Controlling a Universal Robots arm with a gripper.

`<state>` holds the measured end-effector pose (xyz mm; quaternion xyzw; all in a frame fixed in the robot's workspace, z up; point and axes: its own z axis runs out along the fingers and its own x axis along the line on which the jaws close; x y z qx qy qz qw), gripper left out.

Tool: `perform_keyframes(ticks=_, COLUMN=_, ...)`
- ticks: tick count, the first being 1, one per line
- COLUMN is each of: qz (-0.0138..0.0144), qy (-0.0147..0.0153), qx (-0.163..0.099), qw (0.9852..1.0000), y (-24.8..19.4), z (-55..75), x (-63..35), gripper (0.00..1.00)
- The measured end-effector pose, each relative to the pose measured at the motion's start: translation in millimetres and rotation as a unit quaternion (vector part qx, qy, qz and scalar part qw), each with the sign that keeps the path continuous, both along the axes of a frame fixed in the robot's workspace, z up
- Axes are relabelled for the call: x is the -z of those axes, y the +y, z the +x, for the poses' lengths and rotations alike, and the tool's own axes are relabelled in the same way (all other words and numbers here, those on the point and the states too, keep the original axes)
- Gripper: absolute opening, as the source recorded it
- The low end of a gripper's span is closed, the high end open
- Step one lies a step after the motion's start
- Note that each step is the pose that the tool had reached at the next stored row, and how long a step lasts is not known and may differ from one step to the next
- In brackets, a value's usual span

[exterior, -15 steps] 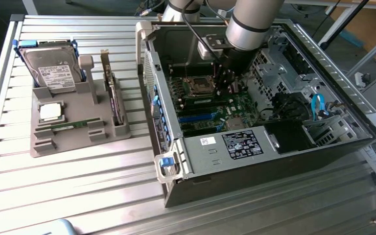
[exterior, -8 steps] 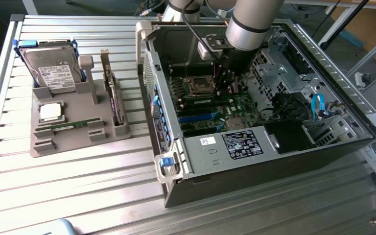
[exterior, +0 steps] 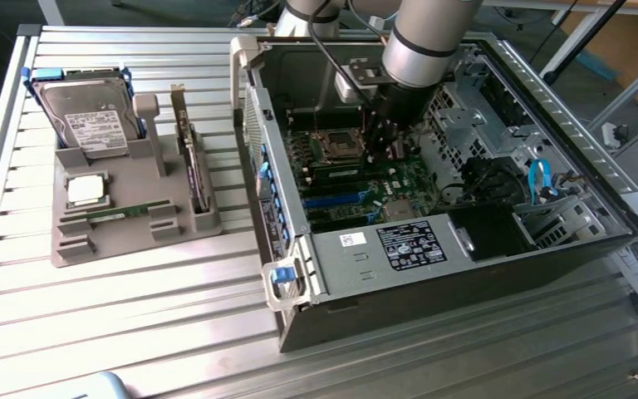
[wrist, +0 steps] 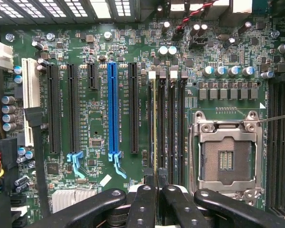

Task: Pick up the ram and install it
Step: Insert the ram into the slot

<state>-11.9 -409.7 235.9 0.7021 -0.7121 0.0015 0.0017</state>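
My gripper (exterior: 381, 155) reaches down into the open computer case (exterior: 296, 249), just above the motherboard (exterior: 408, 187). In the wrist view its two black fingers (wrist: 149, 190) stand almost together, shut on the ram (wrist: 155, 123). The ram shows edge-on as a thin green strip running along the first black memory slot, beside the other memory slots (wrist: 171, 123). Whether it is fully seated in the slot I cannot tell. A second ram stick (exterior: 114, 214) stands on edge in the grey parts tray (exterior: 130, 241) at the exterior view's left.
The tray also holds a hard drive (exterior: 92, 120), a silver processor chip (exterior: 84, 189) and an upright expansion card (exterior: 193, 166). On the board the processor socket (wrist: 226, 159) is empty, and a blue card slot (wrist: 112, 109) lies beside black ones. Case walls and a drive cage (exterior: 485, 108) close in around the arm.
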Motion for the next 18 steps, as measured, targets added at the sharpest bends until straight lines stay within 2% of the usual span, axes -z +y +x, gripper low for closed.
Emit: perform_keyframes(ticks=18, qz=0.0, qy=0.0, qx=0.0, qw=1.0, y=0.0, z=0.0, x=2.9, gripper=0.13)
